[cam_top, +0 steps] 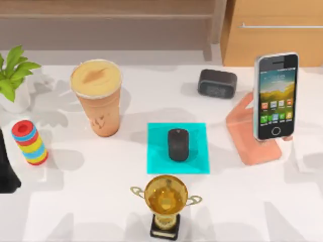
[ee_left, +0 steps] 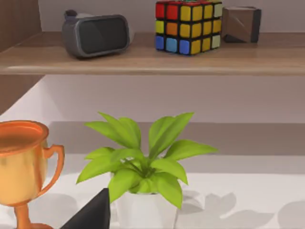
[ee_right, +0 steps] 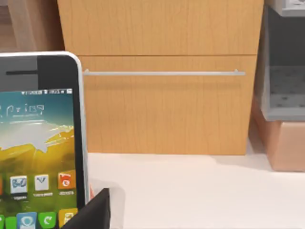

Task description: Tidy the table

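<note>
The white table (cam_top: pixel 75 212) carries several loose objects. A black mouse (cam_top: pixel 178 144) lies on a cyan mat (cam_top: pixel 156 161) at the middle. A gold trophy (cam_top: pixel 165 201) stands at the front. A tall coffee cup (cam_top: pixel 98 101) is to the left of the mat and a stack of coloured rings (cam_top: pixel 30 143) stands near the left edge. A phone (cam_top: pixel 275 96) leans on a salmon stand (cam_top: pixel 247 136) at the right. My left arm (cam_top: pixel 6 166) sits at the left edge, and a dark part of my left gripper (ee_left: pixel 90 214) points toward the potted plant (ee_left: pixel 143 157). A dark part of my right gripper (ee_right: pixel 95 212) is beside the phone (ee_right: pixel 38 143).
A potted plant (cam_top: pixel 12 80) is at the far left and a black clock (cam_top: pixel 217 83) at the back. The wooden cabinet (cam_top: pixel 272 30) with a metal handle (ee_right: pixel 162 73) stands behind the phone. A shelf (ee_left: pixel 152 59) holds a headset (ee_left: pixel 95 34) and a colour cube (ee_left: pixel 188 26).
</note>
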Robot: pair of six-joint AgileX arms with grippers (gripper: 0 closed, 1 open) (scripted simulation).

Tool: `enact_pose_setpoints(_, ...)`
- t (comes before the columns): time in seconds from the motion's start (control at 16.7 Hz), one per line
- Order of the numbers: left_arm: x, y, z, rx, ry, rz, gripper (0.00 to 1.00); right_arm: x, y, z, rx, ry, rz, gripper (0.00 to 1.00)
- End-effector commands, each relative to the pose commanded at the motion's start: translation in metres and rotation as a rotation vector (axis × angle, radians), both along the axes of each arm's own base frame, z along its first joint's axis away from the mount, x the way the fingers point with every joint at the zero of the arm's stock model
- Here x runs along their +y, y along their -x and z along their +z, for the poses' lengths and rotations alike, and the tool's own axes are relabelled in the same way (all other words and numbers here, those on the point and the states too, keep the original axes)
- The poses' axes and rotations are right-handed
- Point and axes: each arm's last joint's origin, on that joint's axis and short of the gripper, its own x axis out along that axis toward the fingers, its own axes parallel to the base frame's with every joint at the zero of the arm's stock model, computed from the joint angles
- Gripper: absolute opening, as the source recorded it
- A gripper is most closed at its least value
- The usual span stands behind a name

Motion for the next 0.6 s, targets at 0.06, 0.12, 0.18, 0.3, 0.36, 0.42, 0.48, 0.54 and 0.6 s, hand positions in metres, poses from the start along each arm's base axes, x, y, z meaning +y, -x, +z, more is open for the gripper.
enact_pose_setpoints(0.06,0.0,0.0,0.0,0.0,0.0,0.0,1.0,-0.004,0.005,-0.005,-0.029,0.003,-0.014,1.0)
enact_pose_setpoints(0.12,0.0,0.0,0.0,0.0,0.0,0.0,1.0,-0.007,0.008,-0.009,-0.056,0.007,-0.027,1.0)
enact_pose_setpoints(0.18,0.0,0.0,0.0,0.0,0.0,0.0,1.0,-0.01,0.011,-0.014,-0.077,0.012,-0.039,1.0)
enact_pose_setpoints(0.3,0.0,0.0,0.0,0.0,0.0,0.0,1.0,-0.014,0.014,-0.02,-0.105,0.021,-0.057,1.0)
enact_pose_setpoints(0.36,0.0,0.0,0.0,0.0,0.0,0.0,1.0,-0.015,0.015,-0.022,-0.112,0.025,-0.063,1.0)
enact_pose_setpoints(0.42,0.0,0.0,0.0,0.0,0.0,0.0,1.0,-0.016,0.015,-0.023,-0.115,0.026,-0.065,1.0)
enact_pose_setpoints(0.48,0.0,0.0,0.0,0.0,0.0,0.0,1.0,-0.016,0.015,-0.023,-0.115,0.026,-0.065,1.0)
enact_pose_setpoints(0.54,0.0,0.0,0.0,0.0,0.0,0.0,1.0,-0.016,0.015,-0.023,-0.115,0.026,-0.065,1.0)
enact_pose_setpoints(0.6,0.0,0.0,0.0,0.0,0.0,0.0,1.0,-0.016,0.015,-0.023,-0.115,0.026,-0.065,1.0)
